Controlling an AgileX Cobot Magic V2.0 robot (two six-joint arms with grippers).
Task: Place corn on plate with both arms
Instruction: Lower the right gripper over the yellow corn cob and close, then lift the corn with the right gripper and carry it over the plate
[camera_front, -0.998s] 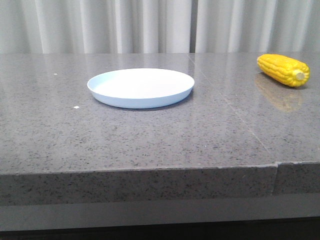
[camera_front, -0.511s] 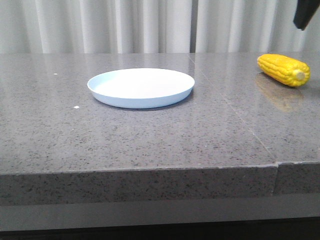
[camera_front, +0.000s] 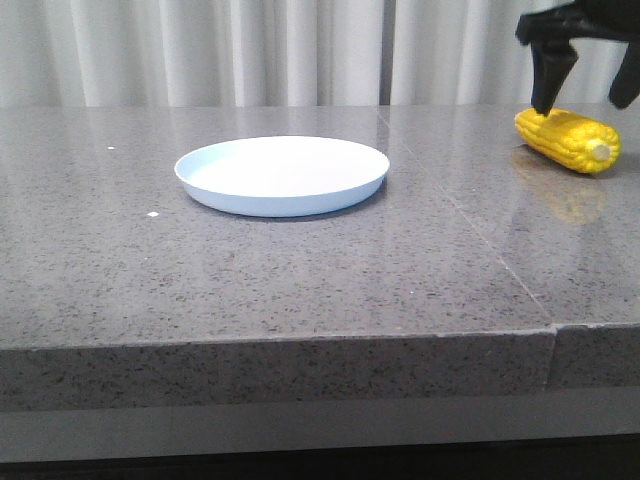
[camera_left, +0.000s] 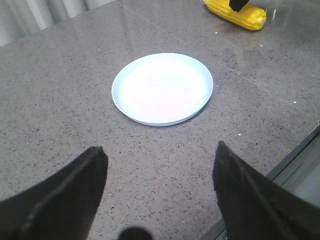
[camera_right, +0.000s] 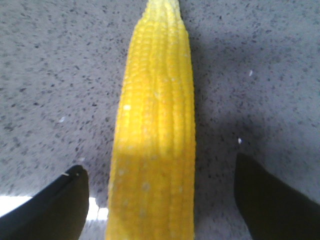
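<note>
On the grey speckled stone table (camera_front: 300, 270), in the front view, the plate (camera_front: 282, 175) sat left of centre, nothing on it. The corn (camera_front: 567, 140) lay at the far right, well apart from the plate, pale stub end toward the camera. The right gripper (camera_front: 590, 85) hung directly above the corn, its dark fingers spread apart, one fingertip just at the cob's far end; whether it touched could not be told. White curtains (camera_front: 300, 50) closed off the background.

In the left wrist view, the left gripper (camera_left: 160, 185) was held over the table short of the plate (camera_left: 162, 88), fingers wide apart and holding nothing. The corn (camera_left: 236, 12) showed beyond the plate.

In the right wrist view, the corn (camera_right: 155, 130) lay lengthwise between the parted fingers (camera_right: 50, 205), which stood clear of it on both sides.
</note>
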